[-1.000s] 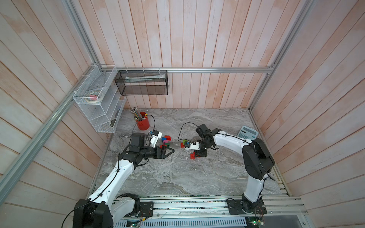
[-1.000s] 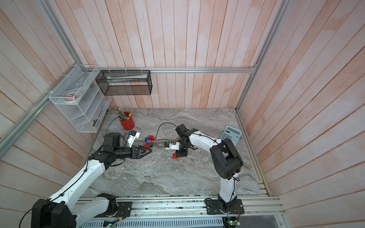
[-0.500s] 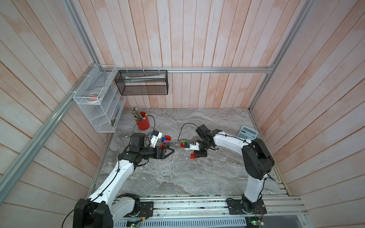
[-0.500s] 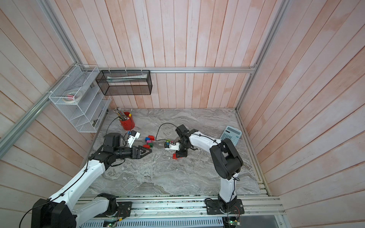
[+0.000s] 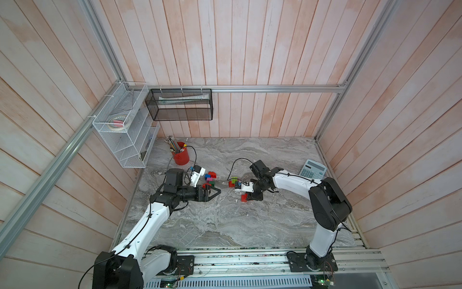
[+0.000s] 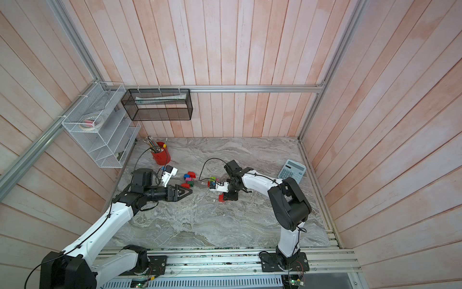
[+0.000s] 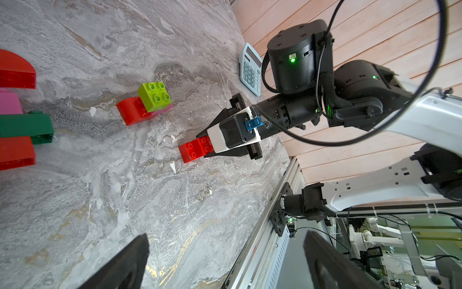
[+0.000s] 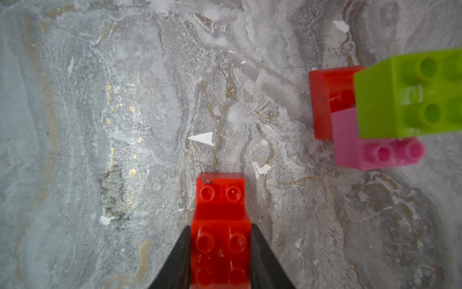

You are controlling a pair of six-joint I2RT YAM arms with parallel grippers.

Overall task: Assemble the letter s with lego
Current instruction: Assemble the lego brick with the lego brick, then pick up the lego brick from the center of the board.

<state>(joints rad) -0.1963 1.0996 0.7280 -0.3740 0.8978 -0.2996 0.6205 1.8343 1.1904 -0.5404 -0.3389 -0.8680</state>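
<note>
Red stepped plastic brick [image 8: 220, 195] clamped in right hand [image 8: 220, 229], lower centre | left hand [image 5: 217, 192] apart, empty | advice: square studs to lime-pink-red brick stack [image 8: 405, 95], upper right, then press straight down

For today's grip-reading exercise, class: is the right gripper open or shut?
Shut on the red brick. In the right wrist view the black fingers of the right gripper press against both sides of it.
</note>
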